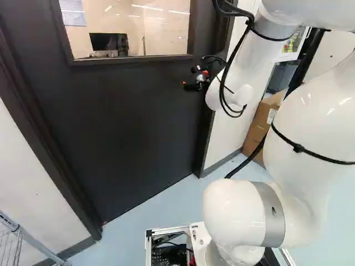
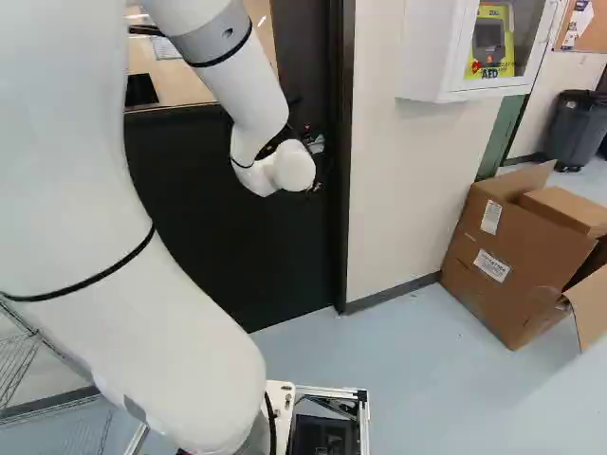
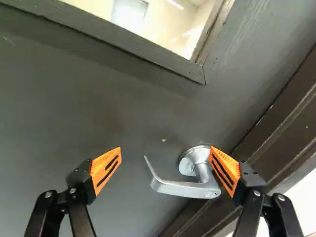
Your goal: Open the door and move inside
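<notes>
Wire rack [image 1: 34, 240]: stood beside the wall, left of the doorway in the left base view; it is presumably kept there so that the way through is not blocked.
Door [image 1: 133, 122]: seen shut in its frame, with its latch likely to be released before any drive forward is made.
Window [image 1: 155, 27]: set in the door's upper part, so that the room beyond can be seen.
Claw [image 3: 165, 159]: held open before the door, nothing gripped; its fingers are spread on either side of the lever, probably so that it can be caught and turned.
Lever handle [image 3: 182, 189]: mounted on the door near the frame edge, below the window; its pivot end is overlapped by one orange pad [image 3: 226, 170], though contact cannot be told. A slip off the free end is to be guarded against.
Arm [image 1: 238, 216]: bent and extended toward the latch side, where the handle can be reached.
Cardboard box [image 2: 512, 265]: placed on the floor beyond the doorway wall, apart from the path in.
</notes>
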### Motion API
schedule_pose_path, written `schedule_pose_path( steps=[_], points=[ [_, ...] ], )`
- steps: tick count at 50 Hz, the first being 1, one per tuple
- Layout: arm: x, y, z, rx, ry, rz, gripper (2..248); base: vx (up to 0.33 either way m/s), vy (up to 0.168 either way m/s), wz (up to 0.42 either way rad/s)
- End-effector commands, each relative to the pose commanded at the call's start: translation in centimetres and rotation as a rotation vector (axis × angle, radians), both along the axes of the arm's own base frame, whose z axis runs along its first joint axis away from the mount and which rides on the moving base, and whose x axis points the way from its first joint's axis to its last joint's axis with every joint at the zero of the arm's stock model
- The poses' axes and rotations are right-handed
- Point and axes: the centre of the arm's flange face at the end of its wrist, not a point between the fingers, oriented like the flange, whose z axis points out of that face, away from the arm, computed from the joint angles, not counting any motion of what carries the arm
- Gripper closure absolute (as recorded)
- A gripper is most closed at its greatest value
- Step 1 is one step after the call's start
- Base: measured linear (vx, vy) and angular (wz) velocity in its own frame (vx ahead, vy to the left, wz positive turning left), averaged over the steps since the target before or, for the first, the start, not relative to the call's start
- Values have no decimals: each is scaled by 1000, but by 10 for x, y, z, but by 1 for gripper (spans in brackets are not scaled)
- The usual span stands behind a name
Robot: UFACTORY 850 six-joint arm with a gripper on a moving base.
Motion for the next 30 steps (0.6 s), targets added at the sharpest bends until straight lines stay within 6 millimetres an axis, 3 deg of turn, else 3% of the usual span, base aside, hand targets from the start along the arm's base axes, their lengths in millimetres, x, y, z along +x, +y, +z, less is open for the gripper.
schedule_pose_path(
  steps=[30],
  points=[
    [3, 10, -33, 10, 71, 32, 3, 0, 0, 0]
  ],
)
